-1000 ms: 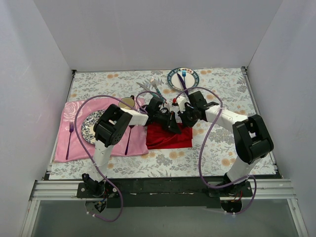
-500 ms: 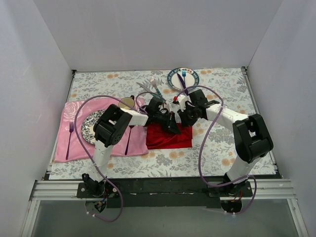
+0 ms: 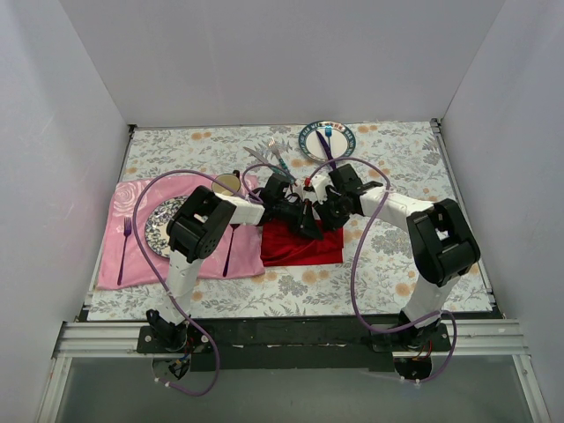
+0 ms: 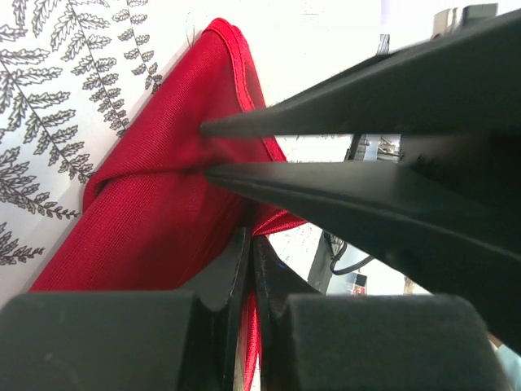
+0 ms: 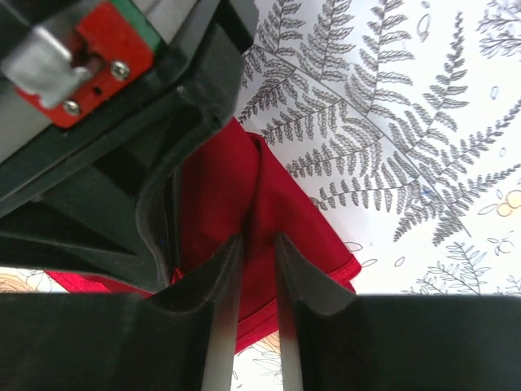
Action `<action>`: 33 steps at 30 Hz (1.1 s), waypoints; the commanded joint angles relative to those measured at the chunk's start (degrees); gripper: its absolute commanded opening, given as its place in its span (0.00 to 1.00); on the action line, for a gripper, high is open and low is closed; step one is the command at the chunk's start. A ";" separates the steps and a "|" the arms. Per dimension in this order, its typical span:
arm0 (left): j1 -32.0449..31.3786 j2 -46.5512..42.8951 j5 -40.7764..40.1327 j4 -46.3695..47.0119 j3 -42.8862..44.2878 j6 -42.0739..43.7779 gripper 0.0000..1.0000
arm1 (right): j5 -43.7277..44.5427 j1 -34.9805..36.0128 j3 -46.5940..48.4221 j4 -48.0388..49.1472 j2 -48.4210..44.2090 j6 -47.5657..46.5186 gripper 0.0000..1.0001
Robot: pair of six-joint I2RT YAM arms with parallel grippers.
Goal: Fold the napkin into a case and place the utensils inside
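A: Where is the napkin [image 3: 302, 244]?
B: Mid-table [image 3: 397, 273], just beside the pink mat [image 3: 119, 256]. The left claw [image 4: 247, 273] is clamped on its raised far edge. The right claw [image 5: 259, 261] has its jaws slightly apart, astride a crease there.
A: Handling?
B: Judged soft, light and limp, so folds sag unless pinned. Take it at a hem or corner, pinching both layers, not mid-panel.
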 commanded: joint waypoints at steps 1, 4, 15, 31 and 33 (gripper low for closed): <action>0.30 -3.22 1.11 0.11 0.15 -0.02 0.00 | 1.45 0.49 2.19 -0.62 0.15 0.55 0.13; 0.65 -3.57 1.02 -0.42 0.59 -0.81 0.00 | 1.98 0.49 1.92 -0.80 -0.55 -0.15 0.01; 2.76 -4.18 0.40 -5.60 2.78 -7.49 0.00 | 2.16 0.40 -2.21 2.10 -6.00 -2.96 0.01; 1.63 -2.51 -2.50 -18.00 10.87 -3.28 0.00 | 1.37 0.40 -3.62 3.07 -6.97 -3.58 0.01; 1.36 -2.25 -2.50 -18.87 10.87 -1.95 0.00 | 1.28 0.40 -3.00 2.55 -6.45 -3.67 0.01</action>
